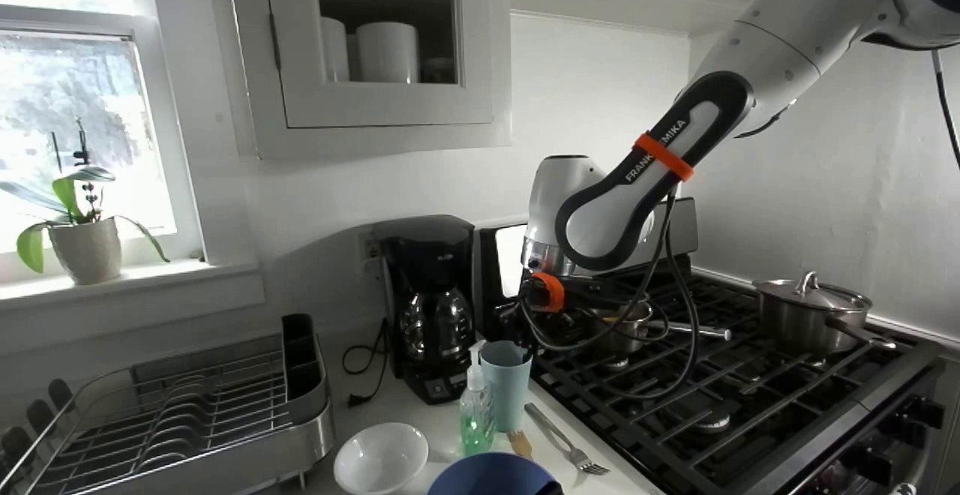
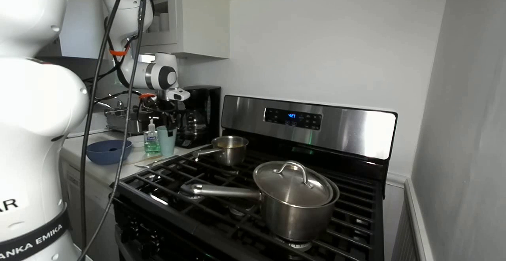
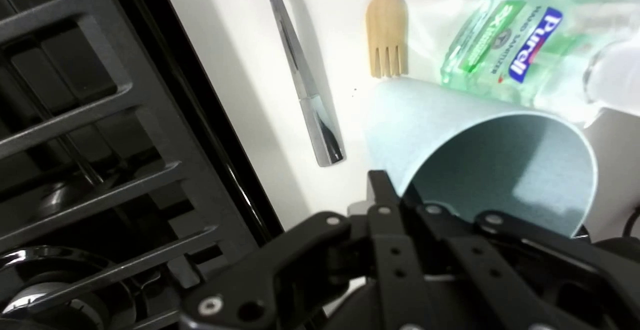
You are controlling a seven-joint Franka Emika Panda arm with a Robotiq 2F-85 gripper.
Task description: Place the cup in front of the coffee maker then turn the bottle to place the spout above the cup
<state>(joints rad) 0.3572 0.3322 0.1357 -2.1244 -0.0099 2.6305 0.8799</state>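
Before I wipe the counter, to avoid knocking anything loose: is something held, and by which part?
The gripper holds the cup by its rim, one finger inside and one outside.

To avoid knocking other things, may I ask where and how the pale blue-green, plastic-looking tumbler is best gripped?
Probably pinch the pale blue-green tumbler at its rim, from above, on the side toward the black gas stove: it looks upright, with an open mouth and thin wall, while the translucent green pump bottle crowds the opposite side. The claw straddles the rim there.
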